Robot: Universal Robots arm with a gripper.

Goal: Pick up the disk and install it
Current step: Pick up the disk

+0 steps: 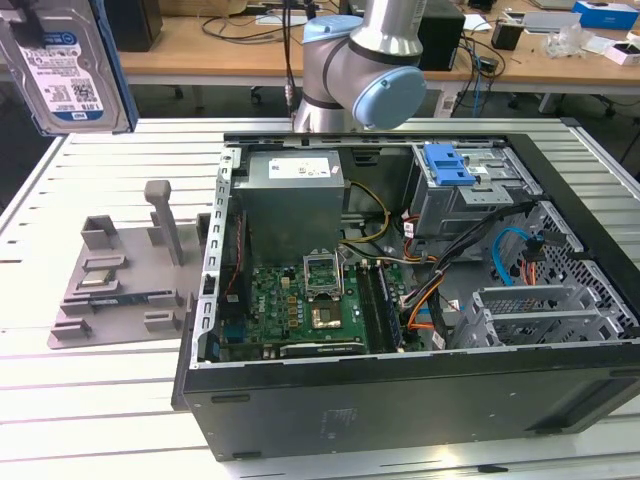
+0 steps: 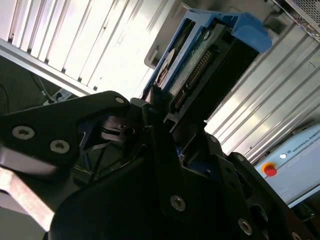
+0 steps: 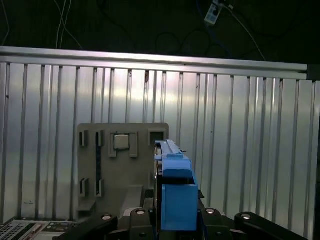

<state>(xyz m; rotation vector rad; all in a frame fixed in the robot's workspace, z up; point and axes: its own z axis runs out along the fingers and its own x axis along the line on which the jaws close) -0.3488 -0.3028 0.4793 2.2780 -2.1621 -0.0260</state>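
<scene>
We grip the disk (image 1: 70, 65) edge-on, hand (image 2: 167, 125) closed on its blue carrier (image 3: 177, 205), high over the worktop (image 1: 100, 400), likely to clear the case (image 1: 400, 410) wall.

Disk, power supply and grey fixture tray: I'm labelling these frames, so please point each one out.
disk (image 1: 60, 75): exterior view, its white-and-blue label.
power supply (image 1: 295, 215): exterior view, its grey side face.
grey fixture tray (image 3: 125, 172): first wrist view, bare flat base.
</scene>
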